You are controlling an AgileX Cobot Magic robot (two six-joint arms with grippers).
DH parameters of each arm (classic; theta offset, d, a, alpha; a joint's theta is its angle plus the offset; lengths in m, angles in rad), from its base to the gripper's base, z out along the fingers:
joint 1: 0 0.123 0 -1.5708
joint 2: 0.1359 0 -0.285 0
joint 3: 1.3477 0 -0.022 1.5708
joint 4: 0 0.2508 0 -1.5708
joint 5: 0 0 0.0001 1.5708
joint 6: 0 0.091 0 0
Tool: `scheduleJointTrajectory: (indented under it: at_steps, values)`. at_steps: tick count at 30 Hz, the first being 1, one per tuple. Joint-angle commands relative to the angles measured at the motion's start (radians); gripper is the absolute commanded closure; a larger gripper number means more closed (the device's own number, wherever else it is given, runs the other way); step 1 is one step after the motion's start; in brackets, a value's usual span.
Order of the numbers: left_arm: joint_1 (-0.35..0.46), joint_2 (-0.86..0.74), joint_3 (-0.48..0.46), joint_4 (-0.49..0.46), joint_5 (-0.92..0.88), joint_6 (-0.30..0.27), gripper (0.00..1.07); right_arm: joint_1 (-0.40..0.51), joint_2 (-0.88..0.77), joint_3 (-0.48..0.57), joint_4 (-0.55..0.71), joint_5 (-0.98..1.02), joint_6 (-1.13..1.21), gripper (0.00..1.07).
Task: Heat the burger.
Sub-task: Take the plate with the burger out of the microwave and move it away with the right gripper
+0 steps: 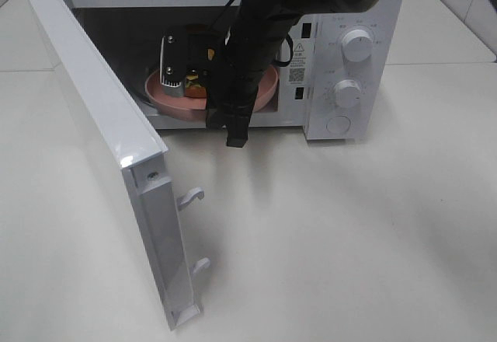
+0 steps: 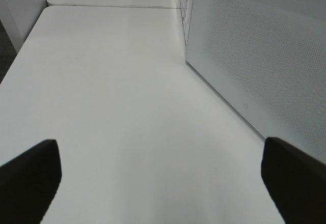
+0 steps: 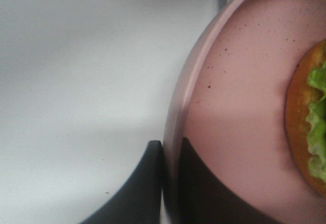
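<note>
- Two end effectors: right end effector [image 3: 170, 183] pinched shut on pink plate [image 3: 239, 112] rim, one finger each side; left end effector [image 2: 158, 183] wide open, empty, over bare tabletop [image 2: 122, 91].
- Burger [image 3: 310, 127] on plate just beyond the right fingertips, plate inside the open microwave [image 1: 342, 70].
- Risk: thin rim grip slips or plate tilts, burger slides off; door [image 1: 109, 148] not yet shut.

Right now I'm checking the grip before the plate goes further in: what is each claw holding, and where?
The right claw pinches the pink plate by its rim. The left claw is open, holding nothing.
</note>
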Motion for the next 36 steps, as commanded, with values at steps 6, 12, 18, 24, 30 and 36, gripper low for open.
scheduleJointTrajectory:
  at_steps: [6, 12, 18, 24, 30, 36]
  values:
    - [0.004, -0.004, 0.001, -0.005, -0.002, -0.005, 0.06, -0.010, -0.136, 0.138, -0.027, -0.202, 0.001, 1.07]
    - [0.004, -0.004, 0.001, -0.005, -0.002, -0.005, 0.06, -0.009, -0.196, 0.223, -0.027, -0.249, -0.053, 1.07]
    - [0.004, -0.004, 0.001, -0.005, -0.002, -0.005, 0.06, -0.009, -0.249, 0.300, -0.030, -0.271, -0.091, 1.07]
    - [0.004, -0.004, 0.001, -0.005, -0.002, -0.005, 0.06, 0.002, -0.324, 0.390, -0.031, -0.264, -0.112, 1.07]
    - [0.004, -0.004, 0.001, -0.005, -0.002, -0.005, 0.06, 0.003, -0.408, 0.490, -0.038, -0.269, -0.112, 1.07]
    - [0.004, -0.004, 0.001, -0.005, -0.002, -0.005, 0.06, 0.003, -0.481, 0.553, -0.066, -0.272, -0.111, 1.07]
